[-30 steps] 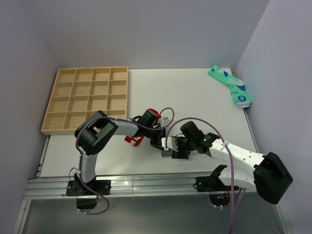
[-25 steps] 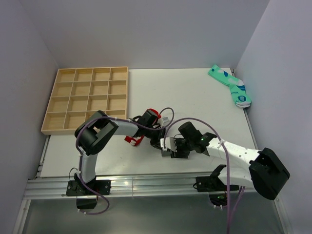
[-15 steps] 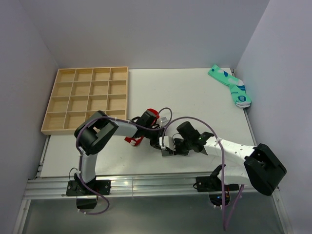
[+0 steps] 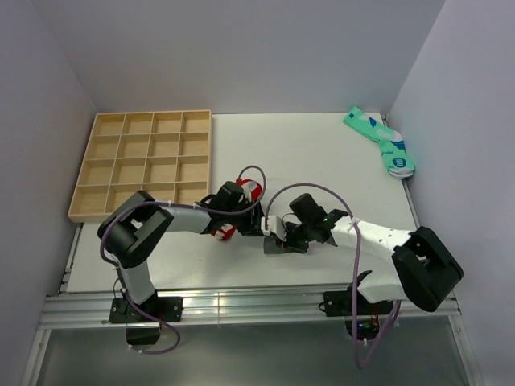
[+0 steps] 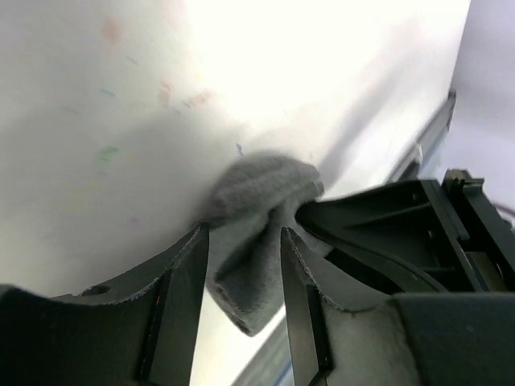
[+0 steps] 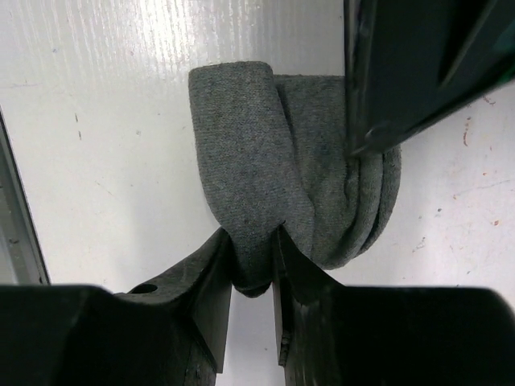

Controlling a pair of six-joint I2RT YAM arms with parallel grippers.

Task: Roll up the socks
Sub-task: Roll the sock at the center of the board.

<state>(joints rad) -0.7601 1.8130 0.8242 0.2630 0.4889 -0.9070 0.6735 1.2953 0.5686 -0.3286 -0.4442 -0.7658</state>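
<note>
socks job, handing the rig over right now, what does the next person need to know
Left hand: part open near the grey sock, no fabric in its grip.
Right hand: shut on a fold of the same sock, from the other side.
Grey sock: on the table, near the front, folded over itself into a loose roll.
Red sock: beside it, partly hidden by the left arm, looks unrolled.
Left to do: tighten the grey roll, then probably handle the red one.

Even overhead light, soft shadows; L-wrist view w/ blown-out glare on table (image 5: 282, 56), blurry foreground.
</note>
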